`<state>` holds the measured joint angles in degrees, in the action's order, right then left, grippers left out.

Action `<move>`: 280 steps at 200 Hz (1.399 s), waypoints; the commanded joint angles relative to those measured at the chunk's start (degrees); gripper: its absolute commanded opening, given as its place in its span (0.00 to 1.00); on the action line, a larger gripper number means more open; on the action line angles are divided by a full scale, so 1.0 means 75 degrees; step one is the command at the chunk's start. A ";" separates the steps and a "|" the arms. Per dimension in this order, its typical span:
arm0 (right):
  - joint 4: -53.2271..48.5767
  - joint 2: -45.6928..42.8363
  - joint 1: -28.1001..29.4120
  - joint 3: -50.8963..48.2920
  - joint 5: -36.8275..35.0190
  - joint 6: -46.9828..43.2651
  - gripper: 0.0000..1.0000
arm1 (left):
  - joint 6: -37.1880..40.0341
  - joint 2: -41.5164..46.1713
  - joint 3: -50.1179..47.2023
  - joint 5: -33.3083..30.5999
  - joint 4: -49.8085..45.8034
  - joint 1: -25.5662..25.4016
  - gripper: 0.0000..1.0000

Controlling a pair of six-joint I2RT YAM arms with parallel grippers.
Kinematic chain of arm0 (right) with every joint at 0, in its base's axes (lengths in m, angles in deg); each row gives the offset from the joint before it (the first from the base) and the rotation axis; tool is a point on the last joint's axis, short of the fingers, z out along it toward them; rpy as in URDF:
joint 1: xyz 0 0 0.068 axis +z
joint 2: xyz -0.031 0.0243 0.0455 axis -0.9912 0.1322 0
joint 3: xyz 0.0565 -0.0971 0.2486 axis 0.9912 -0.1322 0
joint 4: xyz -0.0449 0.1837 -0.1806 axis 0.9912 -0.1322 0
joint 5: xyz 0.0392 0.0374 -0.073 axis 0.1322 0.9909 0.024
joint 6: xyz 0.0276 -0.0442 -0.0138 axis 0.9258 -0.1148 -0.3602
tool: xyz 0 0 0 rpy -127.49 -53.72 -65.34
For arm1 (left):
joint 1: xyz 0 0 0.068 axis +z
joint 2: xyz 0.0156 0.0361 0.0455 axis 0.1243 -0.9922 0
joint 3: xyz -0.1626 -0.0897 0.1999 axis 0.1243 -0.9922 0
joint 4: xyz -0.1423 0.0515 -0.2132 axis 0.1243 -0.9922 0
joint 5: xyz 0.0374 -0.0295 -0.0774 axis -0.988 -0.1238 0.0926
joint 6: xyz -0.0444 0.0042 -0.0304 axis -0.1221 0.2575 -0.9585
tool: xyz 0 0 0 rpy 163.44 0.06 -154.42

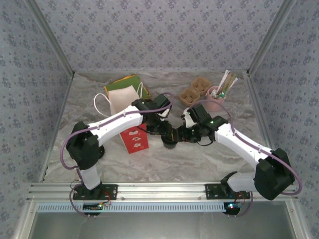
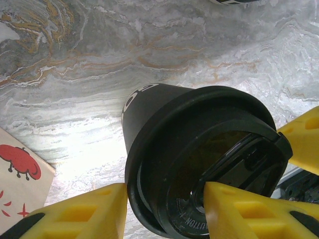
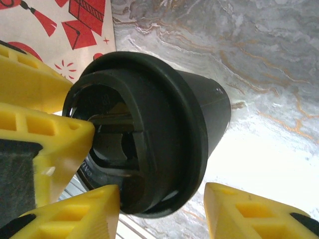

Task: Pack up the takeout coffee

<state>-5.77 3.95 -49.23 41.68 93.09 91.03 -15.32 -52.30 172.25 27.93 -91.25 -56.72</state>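
On the bench (image 1: 199,160), centre, near red-white bag (image 1: 133,139) | we see takeout coffee (image 2: 164,114) tilted, black lid (image 3: 164,99) on, btwn both claws | L claw (image 2: 165,199) part open at lid rim, outer edge & top | R claw (image 3: 162,191) straddles same rim, we can't tell if gripping

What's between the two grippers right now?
The takeout coffee, as the top view shows; the left gripper and right gripper each have its black lid at their yellow fingers in the wrist views.
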 commanded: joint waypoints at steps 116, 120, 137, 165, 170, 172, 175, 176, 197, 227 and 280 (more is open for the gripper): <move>-0.0632 0.0476 -0.0006 -0.0111 0.0032 -0.0191 0.47 | 0.0182 -0.0305 -0.0032 -0.0191 -0.0614 -0.0109 0.44; -0.0651 0.0476 -0.0016 -0.0149 -0.0001 -0.0186 0.47 | 0.0182 -0.0313 -0.0035 -0.0189 -0.0608 -0.0113 0.44; -0.0770 0.0587 -0.0028 -0.0304 -0.0130 -0.0231 0.43 | 0.0175 -0.0318 -0.0055 -0.0177 -0.0589 -0.0105 0.44; -0.0783 0.0710 -0.0019 -0.0718 -0.0319 -0.0192 0.40 | 0.0171 -0.0334 -0.0096 -0.0149 -0.0556 -0.0104 0.44; -0.0771 0.0734 -0.0036 -0.0790 -0.0358 -0.0175 0.40 | 0.0162 -0.0334 -0.0111 -0.0149 -0.0545 -0.0104 0.44; -0.0779 0.0734 -0.0033 -0.0815 -0.0372 -0.0174 0.40 | 0.0165 -0.0338 -0.0113 -0.0153 -0.0553 -0.0104 0.44; -0.0770 0.0750 -0.0039 -0.0847 -0.0379 -0.0175 0.40 | 0.0165 -0.0335 -0.0121 -0.0138 -0.0539 -0.0111 0.44; -0.0764 0.0759 -0.0039 -0.0863 -0.0385 -0.0175 0.40 | 0.0168 -0.0337 -0.0118 -0.0134 -0.0536 -0.0108 0.44; -0.0735 0.0804 -0.0048 -0.1075 -0.0516 -0.0139 0.40 | 0.0165 -0.0340 -0.0182 -0.0116 -0.0503 -0.0104 0.44; -0.0785 0.0942 -0.0077 -0.1096 -0.0627 -0.0139 0.39 | 0.0159 -0.0343 -0.0202 -0.0087 -0.0496 -0.0105 0.44; -0.0917 0.0615 -0.0165 -0.0444 -0.0214 -0.0247 0.40 | 0.0170 -0.0288 0.0028 -0.0113 -0.0611 -0.0104 0.44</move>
<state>-4.61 5.42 -50.46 39.85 98.18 90.29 -15.12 -52.36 172.42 27.30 -91.36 -56.75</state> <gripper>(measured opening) 0.391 0.443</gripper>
